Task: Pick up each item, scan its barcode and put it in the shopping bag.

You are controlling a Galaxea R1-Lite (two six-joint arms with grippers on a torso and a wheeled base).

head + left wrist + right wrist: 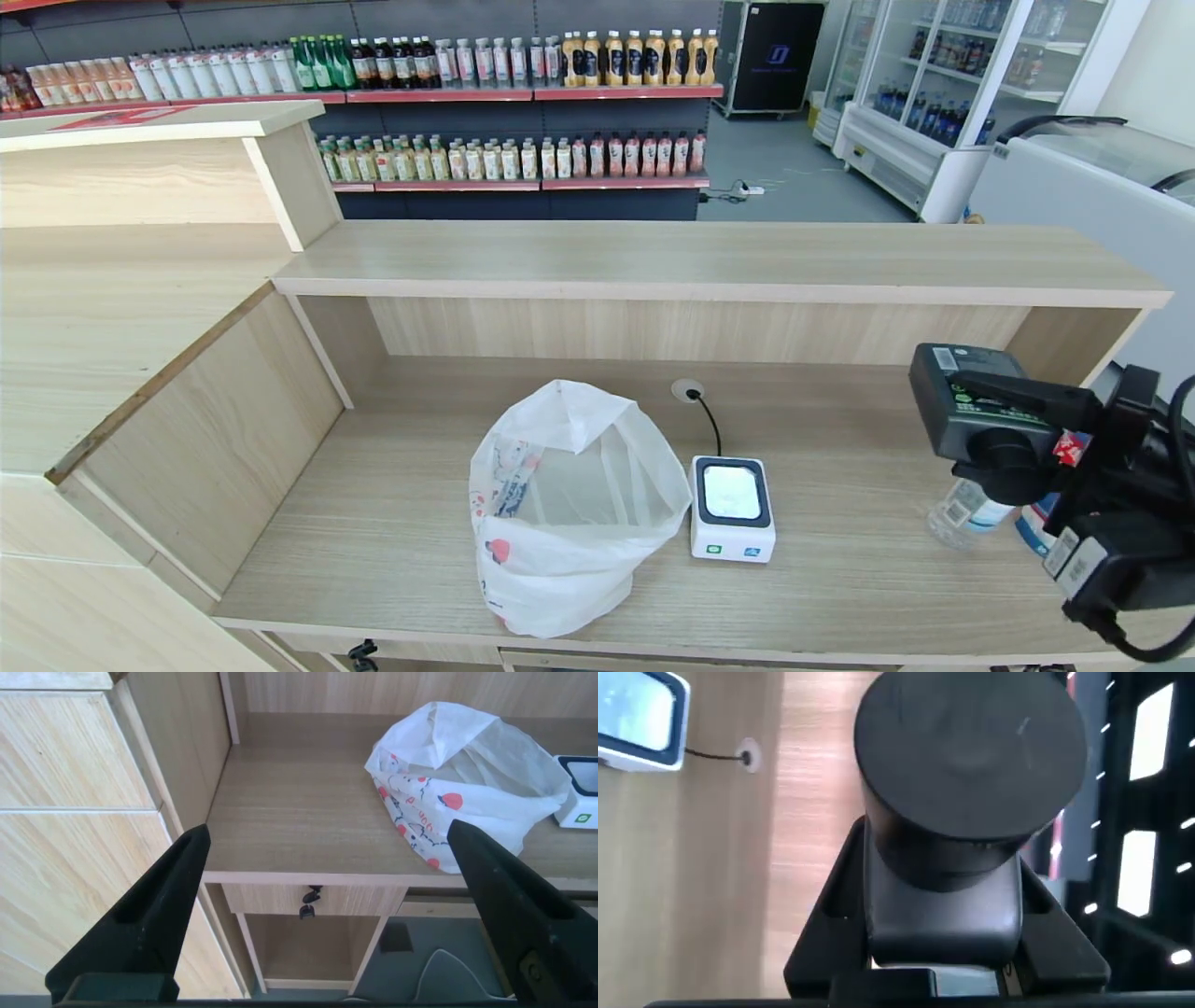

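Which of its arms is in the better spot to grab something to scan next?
Right, probably. The clear bottle lies at the counter's right end, close by the right arm. The left gripper hangs open off the counter's front left, with the shopping bag between it and the bottle.

Counter (pixel 840 579): pale wood-grain board, matt and smooth, with fine straight grain lines.
Shopping bag (pixel 560 569): thin white plastic film, half see-through and crinkled, with a soft sheen and red and blue print.
Scanner (pixel 733 546): smooth white plastic box, slightly glossy, with a dark frame around a shiny, glass-like window that reflects light.
Cable (pixel 711 425): black, smooth, matt sheath.
Bottle (pixel 962 513): clear glossy plastic with a paper-like label.
Left gripper (pixel 329 829): fingers (pixel 149 924) of matt black plastic, flat and smooth.
Fridge doors (pixel 943 75): glossy glass in white frames.
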